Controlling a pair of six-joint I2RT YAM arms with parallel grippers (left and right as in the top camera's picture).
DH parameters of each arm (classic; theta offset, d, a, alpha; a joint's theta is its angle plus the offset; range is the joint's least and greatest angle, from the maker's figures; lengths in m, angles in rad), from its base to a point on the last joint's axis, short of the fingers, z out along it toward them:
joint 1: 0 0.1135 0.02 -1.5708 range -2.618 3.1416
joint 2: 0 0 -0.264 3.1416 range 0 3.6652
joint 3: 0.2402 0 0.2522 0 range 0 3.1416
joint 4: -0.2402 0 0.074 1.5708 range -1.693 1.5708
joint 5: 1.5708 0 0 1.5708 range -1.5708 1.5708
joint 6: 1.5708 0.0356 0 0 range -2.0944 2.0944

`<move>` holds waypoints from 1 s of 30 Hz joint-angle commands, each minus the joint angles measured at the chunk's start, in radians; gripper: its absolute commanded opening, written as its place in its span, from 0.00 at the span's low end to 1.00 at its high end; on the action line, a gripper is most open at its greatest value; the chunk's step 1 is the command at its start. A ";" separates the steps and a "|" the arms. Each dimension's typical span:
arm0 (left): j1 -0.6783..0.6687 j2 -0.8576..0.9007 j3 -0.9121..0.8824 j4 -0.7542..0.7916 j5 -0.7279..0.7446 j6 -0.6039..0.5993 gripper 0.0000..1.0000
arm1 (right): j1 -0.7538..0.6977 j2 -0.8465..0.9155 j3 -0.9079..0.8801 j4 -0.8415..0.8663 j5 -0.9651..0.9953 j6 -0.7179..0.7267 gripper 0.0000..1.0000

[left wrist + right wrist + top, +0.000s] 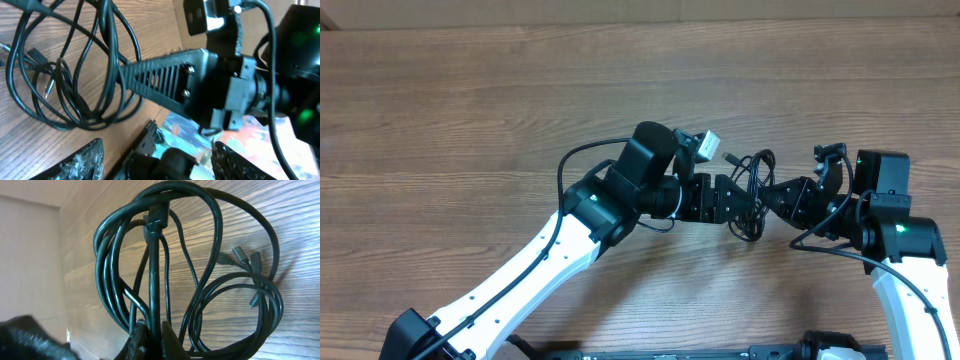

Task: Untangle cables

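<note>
- Black, thin and glossy, the cables (pixel 752 188) hang above the table as a loose knot of round, overlapping loops, between the two grippers near the middle of the table's right half.
- The table (pixel 470 100) is pale brown wood-grain, smooth and matt, with long streaks running across it.
- In the right wrist view several strands gather into a tall oval, and one straight strand (pixel 154 280) runs down its middle from a blocky black connector (pixel 156 215).
- Small plug ends (pixel 238 255) with short silvery metal tips hang above the wood at the right edge of the bundle.
- The right gripper (pixel 152 341) is pinched tight on the cables: its two dark fingers meet at the foot of the oval, with strands running down between them.
- From the left wrist view, one finger (pixel 160 75) of the right gripper shows as a black, wedge-shaped plastic lattice with two screws, its tip reaching in among the loops.
- The left gripper (pixel 157 155) stands wide, just beside the bundle and gripping nothing.
- Its pads (pixel 82 162) are dark and rough, frayed at the edges.
</note>
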 commanded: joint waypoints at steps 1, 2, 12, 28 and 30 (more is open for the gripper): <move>-0.008 -0.011 0.012 0.004 -0.091 -0.010 0.64 | -0.002 -0.013 0.005 0.003 -0.069 -0.059 0.04; -0.008 -0.011 0.012 0.004 -0.102 -0.011 0.62 | -0.002 -0.013 0.005 0.004 -0.069 -0.059 0.04; -0.034 -0.004 0.012 -0.033 -0.162 -0.011 0.58 | -0.002 -0.013 0.005 0.068 -0.338 -0.085 0.04; -0.034 -0.004 0.012 -0.059 -0.227 -0.017 0.18 | -0.002 -0.013 0.005 0.082 -0.492 -0.086 0.04; -0.034 -0.004 0.012 -0.060 -0.259 -0.014 0.17 | -0.002 -0.013 0.005 0.082 -0.507 -0.086 0.04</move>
